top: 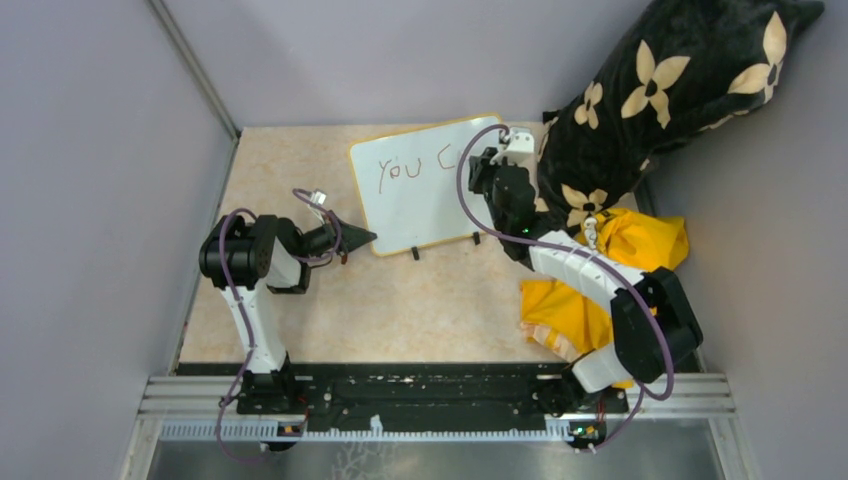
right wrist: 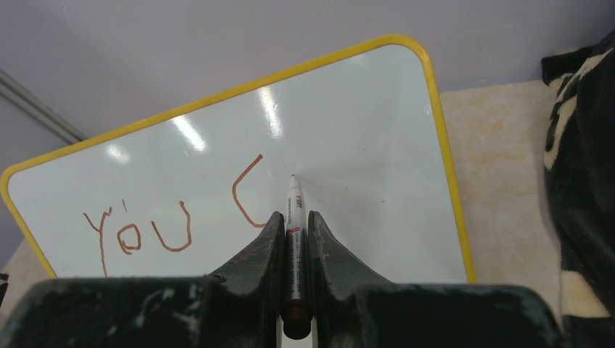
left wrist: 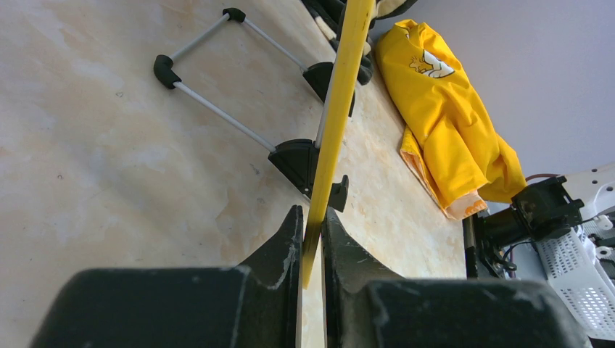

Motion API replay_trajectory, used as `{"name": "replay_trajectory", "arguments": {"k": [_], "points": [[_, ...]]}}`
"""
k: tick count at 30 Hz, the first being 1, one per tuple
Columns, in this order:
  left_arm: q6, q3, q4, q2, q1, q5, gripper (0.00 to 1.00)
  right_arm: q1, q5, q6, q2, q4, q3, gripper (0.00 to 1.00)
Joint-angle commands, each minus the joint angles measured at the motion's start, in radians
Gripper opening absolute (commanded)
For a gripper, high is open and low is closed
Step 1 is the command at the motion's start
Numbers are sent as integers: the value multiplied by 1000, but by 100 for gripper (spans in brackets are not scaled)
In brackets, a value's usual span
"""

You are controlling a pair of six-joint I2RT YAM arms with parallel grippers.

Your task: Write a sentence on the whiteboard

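Note:
The whiteboard (top: 425, 200), white with a yellow frame, stands tilted at the back of the table. My left gripper (top: 362, 238) is shut on its lower left corner; in the left wrist view the frame edge (left wrist: 339, 94) runs down between that gripper's (left wrist: 312, 226) jaws. My right gripper (right wrist: 294, 215) is shut on a marker (right wrist: 293, 196) whose tip rests on the whiteboard (right wrist: 362, 123) just right of the last letter. The sentence (right wrist: 174, 217) reads "You C" in reddish-brown. From above, the right gripper (top: 490, 168) covers the board's upper right, beside the sentence (top: 415, 165).
A black cushion with cream flowers (top: 680, 90) lies at the back right, close behind the right arm. A yellow garment (top: 600, 290) is bunched under the right arm. The board's wire stand with black feet (left wrist: 217, 109) rests on the table. Grey walls enclose the table.

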Motion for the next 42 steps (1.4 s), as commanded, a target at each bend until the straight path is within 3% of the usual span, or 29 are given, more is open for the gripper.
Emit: {"name": "replay_trajectory", "arguments": {"k": [1, 23, 42], "points": [[-11, -3, 66, 18, -3, 0, 0, -7, -12, 1, 12, 10, 62, 0], [-11, -2, 65, 18, -3, -1, 0, -7, -86, 13, 20, -17, 39, 0], [-11, -2, 62, 18, -2, -2, 0, -7, -21, 7, -23, -87, -4, 0]]}}
